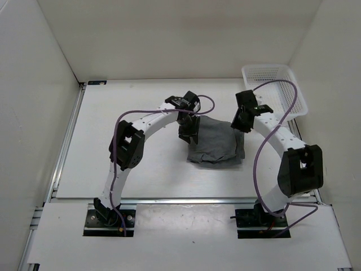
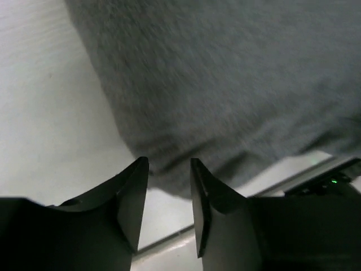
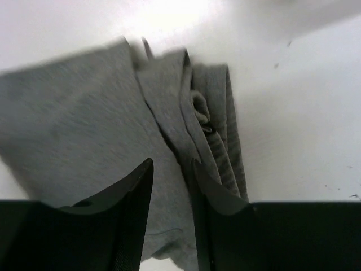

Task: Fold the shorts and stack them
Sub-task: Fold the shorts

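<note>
The grey shorts [image 1: 217,141] lie folded into a compact bundle in the middle of the table. My left gripper [image 1: 189,132] sits at the bundle's left edge. In the left wrist view this gripper [image 2: 169,169] is open with the shorts' edge showing between its fingers, and the rest of the shorts [image 2: 225,84] lies just beyond the tips. My right gripper [image 1: 241,121] is at the bundle's upper right corner. In the right wrist view it [image 3: 172,169] is open above the shorts [image 3: 84,130], near the stacked folded edges [image 3: 214,130], and grips nothing.
A white mesh basket [image 1: 274,90] stands at the back right, close behind the right arm. White walls enclose the table on the left, back and right. A metal rail runs along the table's near edge [image 1: 169,199].
</note>
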Tool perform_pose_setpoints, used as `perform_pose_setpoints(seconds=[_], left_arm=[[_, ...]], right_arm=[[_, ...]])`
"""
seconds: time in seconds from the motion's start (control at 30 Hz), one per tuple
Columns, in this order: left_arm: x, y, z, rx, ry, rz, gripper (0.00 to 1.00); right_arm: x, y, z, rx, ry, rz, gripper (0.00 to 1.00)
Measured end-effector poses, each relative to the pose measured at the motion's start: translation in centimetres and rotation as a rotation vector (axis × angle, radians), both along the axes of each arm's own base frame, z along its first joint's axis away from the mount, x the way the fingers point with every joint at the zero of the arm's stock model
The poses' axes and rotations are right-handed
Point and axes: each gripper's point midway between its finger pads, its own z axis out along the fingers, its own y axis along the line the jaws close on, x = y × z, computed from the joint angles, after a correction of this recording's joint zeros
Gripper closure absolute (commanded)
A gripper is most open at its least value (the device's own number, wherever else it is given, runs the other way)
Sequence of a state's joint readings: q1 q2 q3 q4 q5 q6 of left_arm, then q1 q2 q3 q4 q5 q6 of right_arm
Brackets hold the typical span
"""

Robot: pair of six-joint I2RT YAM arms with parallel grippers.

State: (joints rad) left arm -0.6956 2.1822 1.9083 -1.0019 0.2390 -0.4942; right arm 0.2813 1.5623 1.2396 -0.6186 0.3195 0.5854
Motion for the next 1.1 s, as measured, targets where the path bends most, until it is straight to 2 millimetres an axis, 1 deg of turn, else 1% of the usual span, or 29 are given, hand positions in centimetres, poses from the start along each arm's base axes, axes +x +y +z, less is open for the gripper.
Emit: perform_pose_setpoints(seconds=[0.03, 0.13, 0.17, 0.2, 0.27, 0.3, 0.33, 0.43, 0.5, 0.57, 0.6, 0.67, 0.7, 0.73, 0.77, 0.8, 0.83, 0.87, 0.9, 0.93, 0.97, 1.03, 1.07, 1.1], left_arm=[[0.0, -0.2, -1.2, 0.003, 0.019, -0.004, 0.62], [-0.9, 0.0, -5.0, 0.036, 0.096, -0.011, 0.74], [-1.5, 0.4, -6.0, 0.049, 0.122, -0.010, 0.79], [-2.1, 0.5, -6.3, 0.040, 0.150, -0.011, 0.79], [-2.4, 0.7, -6.3, 0.034, 0.149, -0.009, 0.80], [-2.5, 0.8, -6.3, 0.032, 0.149, -0.006, 0.80], [-2.8, 1.0, -6.3, 0.030, 0.147, -0.003, 0.80], [-3.4, 2.2, -6.3, 0.043, 0.149, 0.025, 0.80], [-4.0, 3.6, -6.2, 0.069, 0.153, 0.058, 0.80], [-4.0, 5.7, -6.0, 0.104, 0.148, 0.102, 0.80], [-3.7, 6.9, -5.9, 0.121, 0.141, 0.132, 0.78], [-2.8, 9.3, -4.9, 0.144, 0.117, 0.195, 0.72], [-2.1, 10.7, -4.2, 0.147, 0.097, 0.233, 0.65], [-1.3, 12.0, -3.1, 0.148, 0.072, 0.267, 0.62], [-0.4, 13.2, -1.9, 0.148, 0.038, 0.299, 0.57], [0.5, 14.3, -0.7, 0.147, 0.007, 0.329, 0.52], [1.3, 15.6, 0.8, 0.150, -0.029, 0.359, 0.44], [2.0, 16.6, 2.4, 0.152, -0.063, 0.379, 0.44], [2.6, 17.1, 3.8, 0.148, -0.100, 0.391, 0.44], [3.2, 17.4, 5.3, 0.138, -0.138, 0.399, 0.44], [3.5, 17.4, 6.9, 0.124, -0.176, 0.397, 0.46], [3.4, 17.0, 9.1, 0.095, -0.227, 0.378, 0.53], [3.1, 16.7, 9.7, 0.081, -0.238, 0.368, 0.59], [2.7, 16.2, 10.2, 0.062, -0.244, 0.352, 0.73]], right_arm=[[-0.6, 0.1, -1.4, 0.004, 0.037, 0.012, 0.64], [-2.6, 0.3, -5.7, 0.000, 0.167, 0.043, 0.71], [-3.1, 0.4, -7.0, 0.001, 0.206, 0.050, 0.76], [-3.7, 0.5, -8.3, 0.005, 0.243, 0.058, 0.78], [-4.3, 0.9, -9.9, 0.023, 0.286, 0.069, 0.81], [-4.3, 1.2, -10.1, 0.037, 0.285, 0.079, 0.85], [-4.1, 1.6, -10.0, 0.060, 0.278, 0.087, 0.86], [-3.9, 2.9, -9.9, 0.114, 0.265, 0.114, 0.86], [-3.9, 4.5, -9.9, 0.142, 0.259, 0.155, 0.86], [-3.9, 6.7, -9.8, 0.161, 0.262, 0.209, 0.86], [-4.0, 8.0, -9.7, 0.170, 0.262, 0.242, 0.86], [-4.4, 10.8, -9.3, 0.192, 0.263, 0.311, 0.78], [-4.5, 12.1, -8.9, 0.205, 0.261, 0.340, 0.72], [-4.8, 13.3, -8.4, 0.217, 0.258, 0.369, 0.49], [-4.9, 14.2, -7.8, 0.229, 0.256, 0.385, 0.34], [-4.9, 15.0, -7.0, 0.232, 0.249, 0.404, 0.25], [-4.5, 15.5, -6.0, 0.231, 0.232, 0.416, 0.18], [-3.9, 15.7, -4.8, 0.230, 0.204, 0.419, 0.13], [-3.3, 15.7, -3.6, 0.224, 0.168, 0.418, 0.15], [-2.9, 15.4, -2.1, 0.216, 0.128, 0.413, 0.20], [-2.6, 14.9, -0.6, 0.206, 0.089, 0.409, 0.36], [-2.2, 14.3, 2.6, 0.202, 0.008, 0.412, 0.62], [-2.1, 14.2, 4.1, 0.207, -0.030, 0.415, 0.73], [-2.0, 14.2, 5.3, 0.212, -0.058, 0.425, 0.88]])
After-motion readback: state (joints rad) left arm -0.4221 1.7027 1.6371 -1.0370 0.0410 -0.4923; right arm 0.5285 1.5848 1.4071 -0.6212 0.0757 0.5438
